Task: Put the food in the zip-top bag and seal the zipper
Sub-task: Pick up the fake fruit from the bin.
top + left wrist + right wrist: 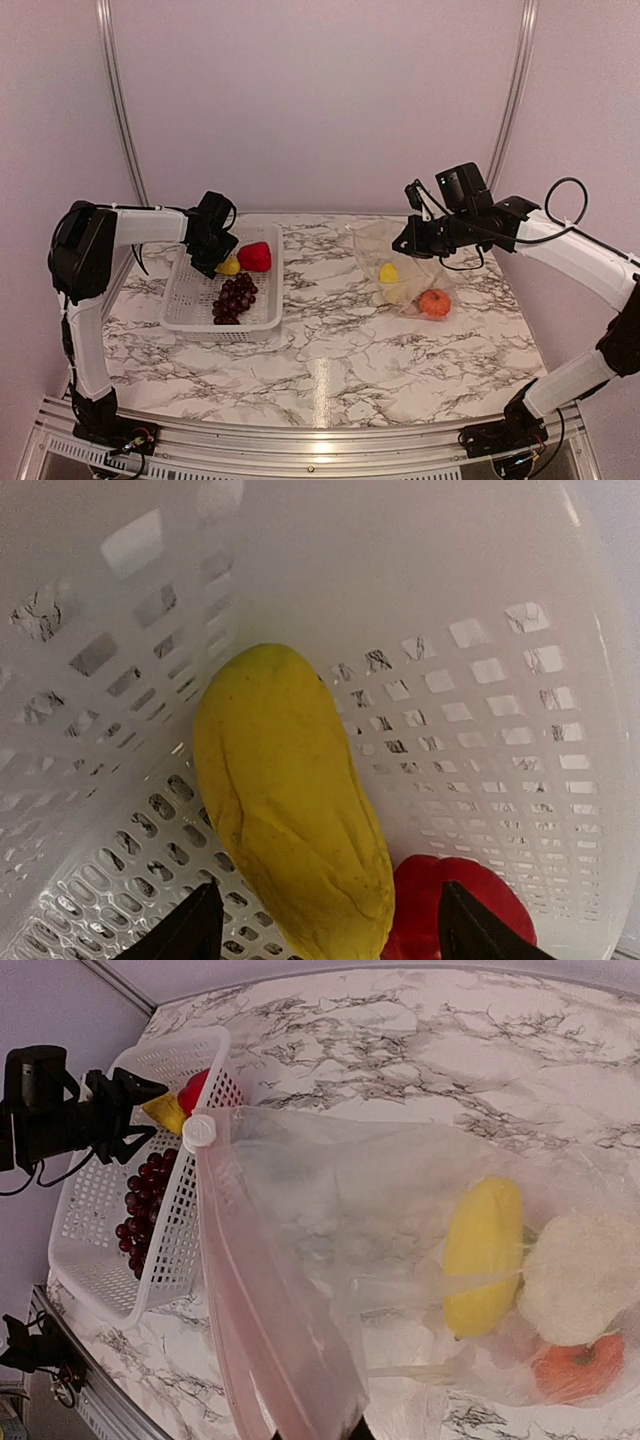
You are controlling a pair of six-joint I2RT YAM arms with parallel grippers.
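Observation:
My left gripper (325,945) hangs open inside the white basket (480,710), its fingers (180,935) either side of a long yellow food piece (290,800), not touching it. A red pepper piece (450,920) lies against that yellow piece. Dark grapes (234,297) lie in the basket too. My right gripper (335,1435) is shut on the mouth edge of the clear zip-top bag (350,1220), lifting it. The pinkish zipper (250,1310) runs up to its white slider (198,1132). Inside the bag lie a yellow piece (483,1255), a whitish piece (585,1275) and an orange fruit (580,1365).
The basket (175,300) stands on the left of the marble table (330,350), the bag (400,262) on the right, its mouth turned toward the basket. Metal frame posts rise at the back corners, and a rail runs along the near edge.

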